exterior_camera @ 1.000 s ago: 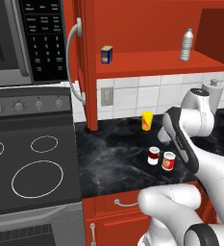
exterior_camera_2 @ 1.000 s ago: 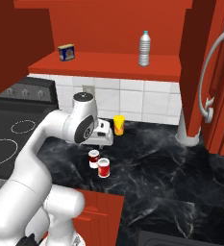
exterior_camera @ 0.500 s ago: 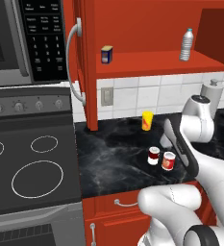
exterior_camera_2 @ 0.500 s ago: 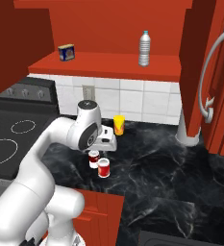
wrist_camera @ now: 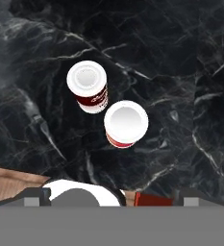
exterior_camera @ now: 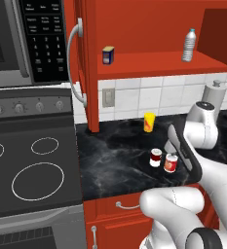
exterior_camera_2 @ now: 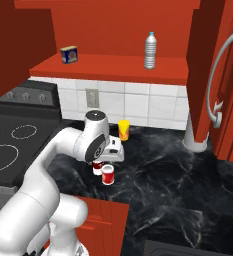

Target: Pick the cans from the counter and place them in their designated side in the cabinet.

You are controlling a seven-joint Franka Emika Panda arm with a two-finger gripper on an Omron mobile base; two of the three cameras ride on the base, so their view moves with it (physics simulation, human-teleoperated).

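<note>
Arm moved right and lower since a moment ago; end effector (exterior_camera_2: 113,150) released, empty, above bright red can (wrist_camera: 126,124) and dark maroon can (wrist_camera: 87,86), both upright on black marble worktop (exterior_camera: 115,155). Judgement: approach phase, 0 cans placed.

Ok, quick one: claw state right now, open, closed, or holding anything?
Claw: open, holding nothing; it hangs above the two cans standing on the counter.
</note>
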